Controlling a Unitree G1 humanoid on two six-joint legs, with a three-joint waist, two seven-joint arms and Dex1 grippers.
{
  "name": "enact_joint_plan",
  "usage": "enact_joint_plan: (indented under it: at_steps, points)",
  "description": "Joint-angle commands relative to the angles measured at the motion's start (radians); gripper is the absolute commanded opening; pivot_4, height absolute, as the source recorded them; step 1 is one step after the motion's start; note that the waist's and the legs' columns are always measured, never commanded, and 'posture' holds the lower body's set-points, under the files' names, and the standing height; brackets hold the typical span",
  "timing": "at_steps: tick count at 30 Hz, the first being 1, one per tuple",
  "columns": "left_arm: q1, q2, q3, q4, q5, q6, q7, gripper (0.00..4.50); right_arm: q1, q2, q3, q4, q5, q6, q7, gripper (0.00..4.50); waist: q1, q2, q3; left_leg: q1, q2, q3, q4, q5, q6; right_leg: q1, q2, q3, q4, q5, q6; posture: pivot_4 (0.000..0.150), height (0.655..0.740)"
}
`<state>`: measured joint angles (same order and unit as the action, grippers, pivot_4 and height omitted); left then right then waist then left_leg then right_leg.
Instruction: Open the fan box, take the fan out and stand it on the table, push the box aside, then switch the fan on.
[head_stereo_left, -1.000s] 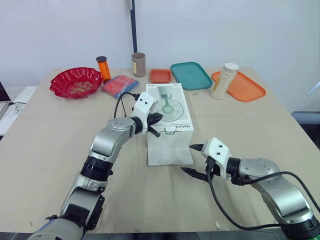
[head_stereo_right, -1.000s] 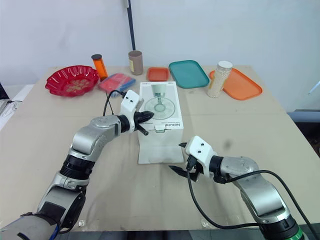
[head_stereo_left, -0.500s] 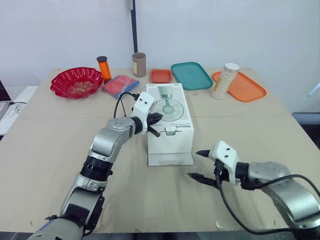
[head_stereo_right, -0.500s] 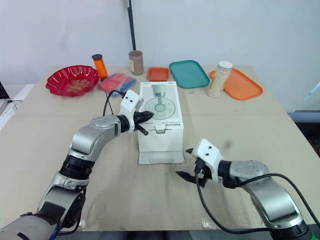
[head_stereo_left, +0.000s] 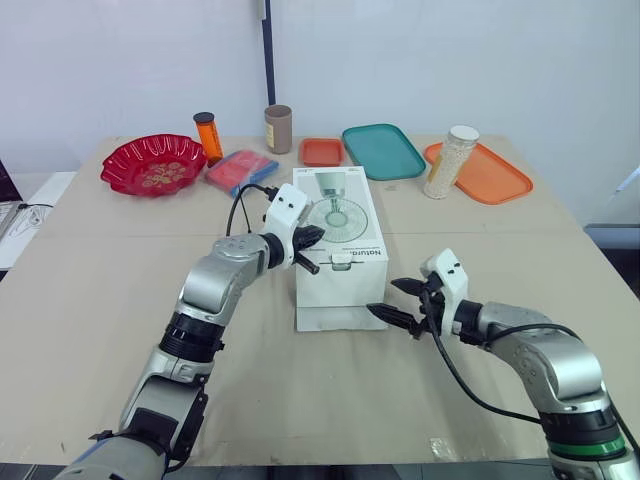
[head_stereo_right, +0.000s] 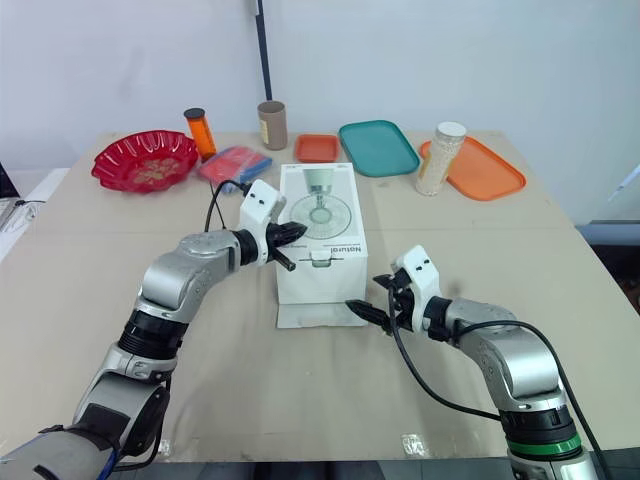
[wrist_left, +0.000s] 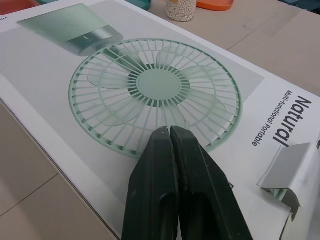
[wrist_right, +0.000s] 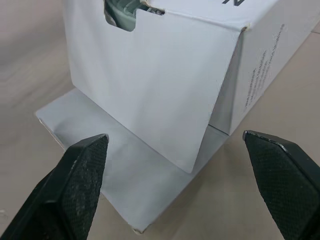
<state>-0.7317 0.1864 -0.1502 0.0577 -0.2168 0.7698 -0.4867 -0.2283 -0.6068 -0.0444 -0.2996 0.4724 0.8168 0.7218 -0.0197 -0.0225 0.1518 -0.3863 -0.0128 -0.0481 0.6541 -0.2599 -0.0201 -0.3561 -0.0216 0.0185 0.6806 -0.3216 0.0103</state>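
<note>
Table holds fan box (greenish fan glimpsed inside).

Left arm: rounded silver-grey shells are noted, broken by black ribbed joints. A white angular housing is mounted at the wrist, and a thin black loop of cable is run from it along the forearm.

Left gripper: two black fingers, smooth and tapered, each marked by a long groove.

Right arm: the same silver-grey shells are seen, with a green band set round a black section. A white wrist block is fitted, and a black lead is trailed beneath it.

Right gripper: black fingers, finely grained on the surface.
</note>
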Motion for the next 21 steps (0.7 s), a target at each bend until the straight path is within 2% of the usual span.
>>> enact_joint_plan:
  at_steps: [1,9,13,21]
  points:
    - [0.016,0.010,0.012,-0.034,-0.001,0.011,0.009,0.11,0.002,-0.013,-0.036,-0.070,0.084,0.056,0.027,4.42,0.000,0.000,0.000,0.000,0.000,0.000,0.000,0.000,0.000,0.000,0.000,0.000,0.000,0.000,0.000,0.150,0.7382]
    - [0.029,-0.011,0.004,-0.044,-0.005,0.011,0.023,0.11,0.046,-0.053,-0.113,-0.180,0.225,0.148,0.037,4.42,0.001,0.000,0.000,0.000,0.000,0.000,0.000,0.000,0.000,0.000,0.000,0.000,0.000,0.000,0.000,0.150,0.7382]
    - [0.031,-0.012,0.002,-0.044,-0.004,0.008,0.022,0.11,0.051,-0.056,-0.122,-0.186,0.241,0.155,0.019,4.42,0.000,0.000,0.000,0.000,0.000,0.000,0.000,0.000,0.000,0.000,0.000,0.000,0.000,0.000,0.000,0.150,0.7382]
    - [0.009,0.021,0.043,-0.059,-0.027,0.015,0.006,0.11,0.044,-0.057,-0.218,-0.244,0.433,0.244,-0.011,4.42,0.000,0.000,0.000,0.000,0.000,0.000,0.000,0.000,0.000,0.000,0.000,0.000,0.000,0.000,0.000,0.150,0.7382]
